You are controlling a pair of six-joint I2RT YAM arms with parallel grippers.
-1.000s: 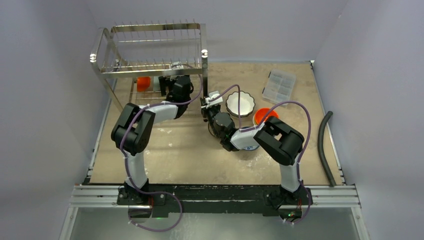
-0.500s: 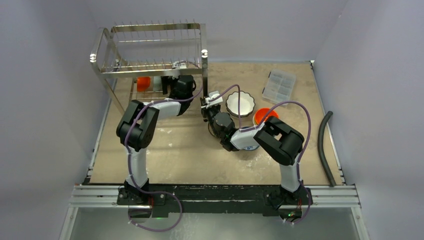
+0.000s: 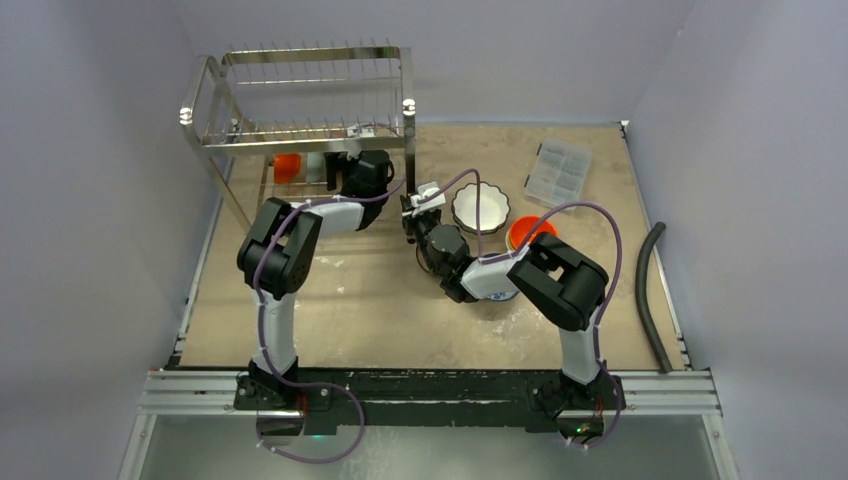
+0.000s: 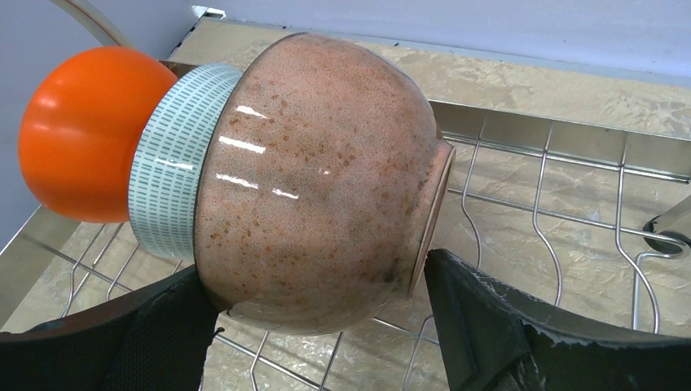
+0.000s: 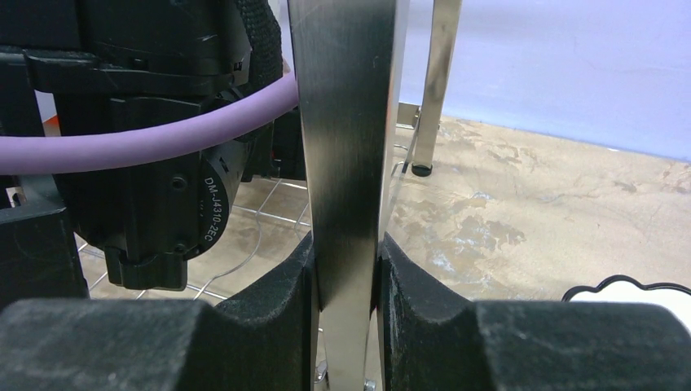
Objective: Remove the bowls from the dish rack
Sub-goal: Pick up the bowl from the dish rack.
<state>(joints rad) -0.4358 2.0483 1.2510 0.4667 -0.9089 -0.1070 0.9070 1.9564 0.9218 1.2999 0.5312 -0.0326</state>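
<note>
In the left wrist view a tan speckled bowl (image 4: pixel 318 171) lies on its side on the lower wires of the dish rack (image 3: pixel 310 55). It is nested against a blue-patterned bowl (image 4: pixel 175 155) and an orange bowl (image 4: pixel 81 130). My left gripper (image 4: pixel 322 293) is open, one finger at each side of the tan bowl, with a thin gap at its foot. My right gripper (image 5: pixel 346 277) is shut on the rack's front right leg (image 5: pixel 346 163). A white scalloped bowl (image 3: pixel 480 207) and another orange bowl (image 3: pixel 522 232) sit on the table.
A clear compartment box (image 3: pixel 558 172) lies at the back right. A black hose (image 3: pixel 648 290) runs along the right edge. The rack's upper tier (image 3: pixel 320 130) hangs over my left wrist (image 3: pixel 365 175). Grey walls close in on both sides.
The left arm's elbow has shifted right and the gripper has come down slightly. The right arm has not moved.
</note>
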